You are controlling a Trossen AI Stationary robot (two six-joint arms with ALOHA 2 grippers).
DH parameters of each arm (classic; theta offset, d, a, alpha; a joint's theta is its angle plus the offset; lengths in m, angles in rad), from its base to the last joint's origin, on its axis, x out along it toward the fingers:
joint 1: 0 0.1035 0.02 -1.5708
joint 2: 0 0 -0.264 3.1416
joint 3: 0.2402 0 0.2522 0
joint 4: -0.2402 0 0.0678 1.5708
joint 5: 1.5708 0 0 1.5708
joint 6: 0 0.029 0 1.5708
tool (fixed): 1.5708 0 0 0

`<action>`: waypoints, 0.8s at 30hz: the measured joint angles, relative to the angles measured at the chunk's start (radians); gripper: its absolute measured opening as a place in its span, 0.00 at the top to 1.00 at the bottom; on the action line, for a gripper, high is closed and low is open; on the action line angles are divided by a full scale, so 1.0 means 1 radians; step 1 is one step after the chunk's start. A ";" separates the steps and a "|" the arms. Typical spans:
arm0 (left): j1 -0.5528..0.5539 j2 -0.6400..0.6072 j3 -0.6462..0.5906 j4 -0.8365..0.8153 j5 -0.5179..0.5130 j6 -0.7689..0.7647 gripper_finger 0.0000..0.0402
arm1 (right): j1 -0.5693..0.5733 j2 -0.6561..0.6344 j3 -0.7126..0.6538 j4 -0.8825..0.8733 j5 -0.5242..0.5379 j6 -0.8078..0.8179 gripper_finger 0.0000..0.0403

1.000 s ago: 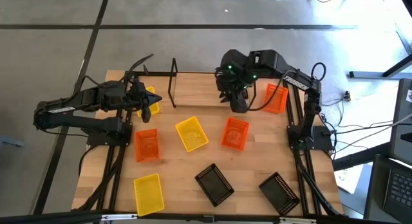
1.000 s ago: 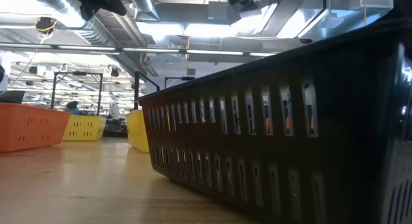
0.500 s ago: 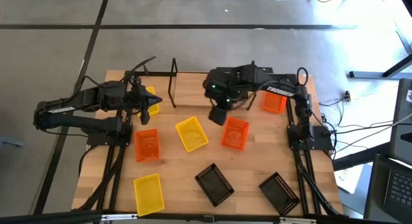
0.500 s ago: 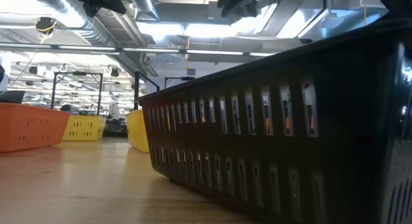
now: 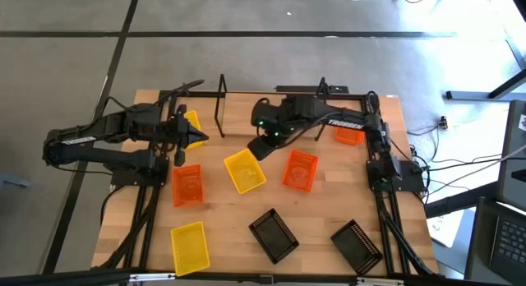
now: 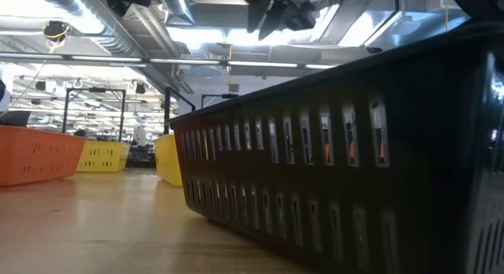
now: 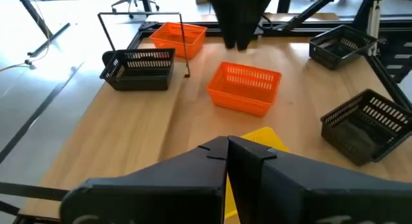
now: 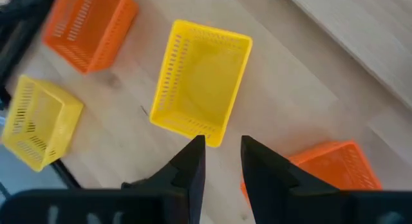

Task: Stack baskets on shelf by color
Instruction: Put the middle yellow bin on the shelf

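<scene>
My right gripper (image 5: 257, 148) (image 8: 219, 143) is open with a narrow gap and hangs pointing down over the far end of a yellow basket (image 5: 245, 170) (image 8: 201, 85) at mid-table, touching nothing. My left gripper (image 5: 196, 136) (image 7: 227, 147) is shut and empty, hovering beside another yellow basket (image 5: 190, 120) at the table's left. The third yellow basket (image 5: 189, 245) sits near-left. Orange baskets (image 5: 187, 184) (image 5: 300, 169) (image 5: 349, 135) rest on the table. Two black baskets (image 5: 274, 234) (image 5: 357, 245) stand near the front. The shelf (image 5: 238, 107) lies along the far edge.
In the left wrist view another black basket (image 7: 138, 68) stands by the shelf's wire loop (image 7: 143, 18); the right arm hides that spot from above. In the low view a black basket's wall (image 6: 339, 164) fills the right half. Bare tabletop (image 5: 222, 208) lies between the baskets.
My right gripper has swung from the far right-centre, beside the orange baskets, toward the table's left and somewhat nearer, the arm stretching out, and now stands over the middle yellow basket. No basket has moved.
</scene>
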State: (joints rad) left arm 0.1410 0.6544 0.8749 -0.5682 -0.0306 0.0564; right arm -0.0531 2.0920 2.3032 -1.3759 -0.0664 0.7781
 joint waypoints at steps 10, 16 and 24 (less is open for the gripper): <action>-0.006 -0.020 0.000 0.000 0.062 0.033 1.00 | 0.026 0.163 0.000 0.081 0.005 0.048 0.76; -0.029 -0.069 0.000 0.000 0.098 0.070 1.00 | 0.022 0.244 0.000 0.116 0.063 0.111 0.76; -0.046 -0.139 0.000 0.000 0.097 0.087 1.00 | 0.014 0.310 0.000 0.121 0.046 0.108 0.76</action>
State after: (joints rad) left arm 0.0948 0.5150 0.8748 -0.5684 0.0664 0.1432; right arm -0.0396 2.4023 2.3032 -1.2549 -0.0200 0.8864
